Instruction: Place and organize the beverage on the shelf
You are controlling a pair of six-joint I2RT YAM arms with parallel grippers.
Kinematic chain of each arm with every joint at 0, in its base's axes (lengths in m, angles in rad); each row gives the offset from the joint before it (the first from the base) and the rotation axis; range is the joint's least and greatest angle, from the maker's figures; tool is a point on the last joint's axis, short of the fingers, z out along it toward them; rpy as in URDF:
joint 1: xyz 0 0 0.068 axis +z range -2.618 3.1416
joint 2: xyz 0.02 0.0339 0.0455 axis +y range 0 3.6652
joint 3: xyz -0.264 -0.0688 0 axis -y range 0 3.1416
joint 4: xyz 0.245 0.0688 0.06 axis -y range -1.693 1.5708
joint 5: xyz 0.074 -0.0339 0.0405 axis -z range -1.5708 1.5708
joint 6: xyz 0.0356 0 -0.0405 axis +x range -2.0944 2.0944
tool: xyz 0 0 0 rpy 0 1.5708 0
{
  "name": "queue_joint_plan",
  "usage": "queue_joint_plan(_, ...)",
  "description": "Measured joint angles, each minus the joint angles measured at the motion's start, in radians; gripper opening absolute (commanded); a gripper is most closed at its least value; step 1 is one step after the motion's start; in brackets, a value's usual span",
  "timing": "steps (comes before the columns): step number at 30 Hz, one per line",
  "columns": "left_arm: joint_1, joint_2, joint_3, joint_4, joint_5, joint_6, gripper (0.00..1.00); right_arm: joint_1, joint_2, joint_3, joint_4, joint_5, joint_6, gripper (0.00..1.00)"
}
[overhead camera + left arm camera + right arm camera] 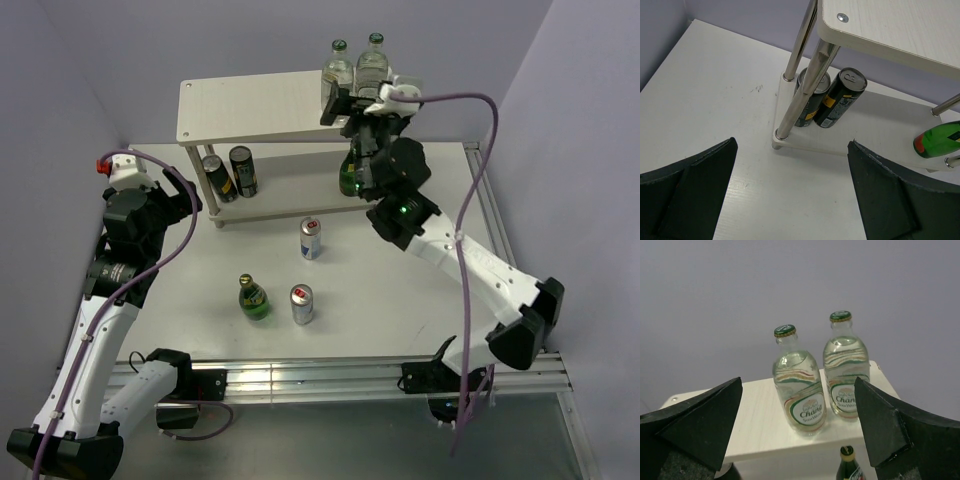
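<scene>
While right gripper (798,381) and left gripper (792,142) are hanging open, clear bottles (846,375) are sitting at shelf (250,105) end.
Careless jaw swipe is risking toppling them off.

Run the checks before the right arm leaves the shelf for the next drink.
1. Right hand open, fingers apart from both clear bottles: ok.
2. Clear bottles upright on the top board: ok.
3. Left hand open, holding nothing: ok.
4. Green bottle and two silver cans upright and apart on the table: ok.
5. Free room on the lower board between dark cans and shelved green bottle: ok.
6. Every drink shelved: not ok.
</scene>
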Motion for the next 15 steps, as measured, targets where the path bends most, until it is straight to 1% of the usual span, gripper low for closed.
queue_joint_plan(3, 0.0, 0.001, 0.0, 0.0, 0.004, 0.0, 0.99, 0.041, -0.1, -0.092, 0.03, 0.04, 0.017, 1.0)
queue_joint_plan(6, 0.0, 0.017, 0.0, -0.008, 0.018, -0.022, 0.99, 0.095, -0.24, -0.266, 0.05, 0.107, 0.046, 1.0)
queue_joint_plan(10, -0.013, 0.074, -0.002, -0.078, 0.037, -0.097, 0.99, 0.187, -0.437, -0.488, 0.0, 0.19, 0.13, 1.0)
queue_joint_plan(11, -0.033, 0.078, -0.014, -0.089, 0.036, -0.115, 0.99, 0.201, -0.485, -0.535, -0.025, 0.202, 0.164, 1.0)
queue_joint_plan(13, -0.134, 0.072, -0.043, -0.128, -0.003, -0.169, 0.99, 0.211, -0.568, -0.607, -0.083, 0.233, 0.231, 1.0)
queue_joint_plan(15, -0.293, 0.058, -0.061, -0.173, -0.058, -0.23, 0.99, 0.216, -0.631, -0.654, -0.141, 0.26, 0.289, 1.0)
